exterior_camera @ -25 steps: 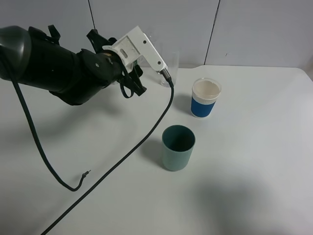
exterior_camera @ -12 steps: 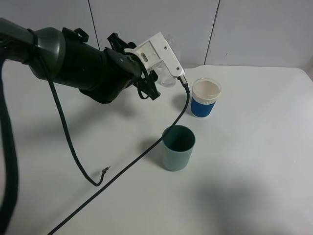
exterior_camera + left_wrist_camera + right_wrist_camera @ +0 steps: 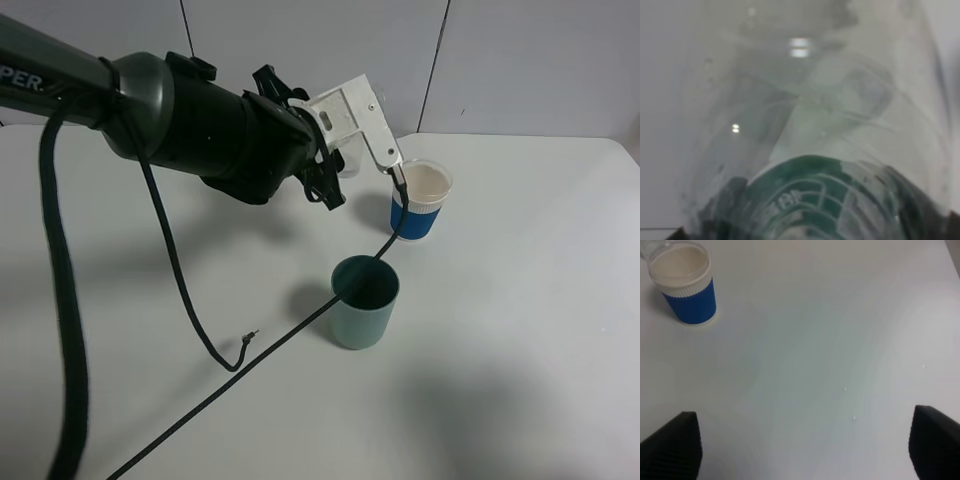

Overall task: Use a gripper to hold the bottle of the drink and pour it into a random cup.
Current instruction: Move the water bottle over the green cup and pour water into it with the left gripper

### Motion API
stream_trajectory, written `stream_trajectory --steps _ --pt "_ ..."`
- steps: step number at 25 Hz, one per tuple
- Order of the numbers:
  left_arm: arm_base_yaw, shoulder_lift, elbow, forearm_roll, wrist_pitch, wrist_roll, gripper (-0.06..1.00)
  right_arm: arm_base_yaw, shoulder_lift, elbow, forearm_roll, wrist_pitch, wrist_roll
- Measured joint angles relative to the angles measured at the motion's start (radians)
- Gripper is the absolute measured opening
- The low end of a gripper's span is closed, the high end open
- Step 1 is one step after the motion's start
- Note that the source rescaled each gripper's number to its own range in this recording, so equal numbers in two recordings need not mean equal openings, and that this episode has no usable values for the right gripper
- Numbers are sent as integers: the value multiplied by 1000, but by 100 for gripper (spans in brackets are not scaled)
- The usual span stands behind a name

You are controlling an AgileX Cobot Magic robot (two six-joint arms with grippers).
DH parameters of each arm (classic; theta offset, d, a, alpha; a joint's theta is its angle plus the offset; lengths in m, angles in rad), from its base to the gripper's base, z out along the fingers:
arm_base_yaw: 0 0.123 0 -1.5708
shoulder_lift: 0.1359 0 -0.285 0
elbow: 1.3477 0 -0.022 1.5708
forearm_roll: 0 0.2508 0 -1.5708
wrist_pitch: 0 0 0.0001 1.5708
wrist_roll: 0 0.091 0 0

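So from where I'm standing, the left gripper [image 3: 345, 150] is up in the air behind and to the left of the teal cup [image 3: 365, 300], jaws squeezed tight on the bottle [image 3: 810, 190] (its wrist view is basically nothing but blurry clear plastic and a bit of green label). From the high camera the bottle is mostly hidden by the arm [image 3: 200, 130], so I can't tell how it's tilted. A black cable [image 3: 280, 340] droops from the gripper, passes the teal cup's left rim and trails across the table [image 3: 520, 320]. The blue cup [image 3: 420, 200] stands behind the teal cup, a touch right, clearly apart. The right gripper [image 3: 800, 445] has its fingers spread wide over bare table; I can't place it against the teal cup.
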Motion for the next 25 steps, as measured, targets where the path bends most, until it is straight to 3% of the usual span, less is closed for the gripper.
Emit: stream_trajectory --steps 17,22,25 --pt "0 4 -2 -168 36 28 2 0 0 0 0 0 0" --pt "-6 4 -2 -170 68 28 2 0 0 0 0 0 0" --pt "-17 4 -2 -129 78 28 2 0 0 0 0 0 0"
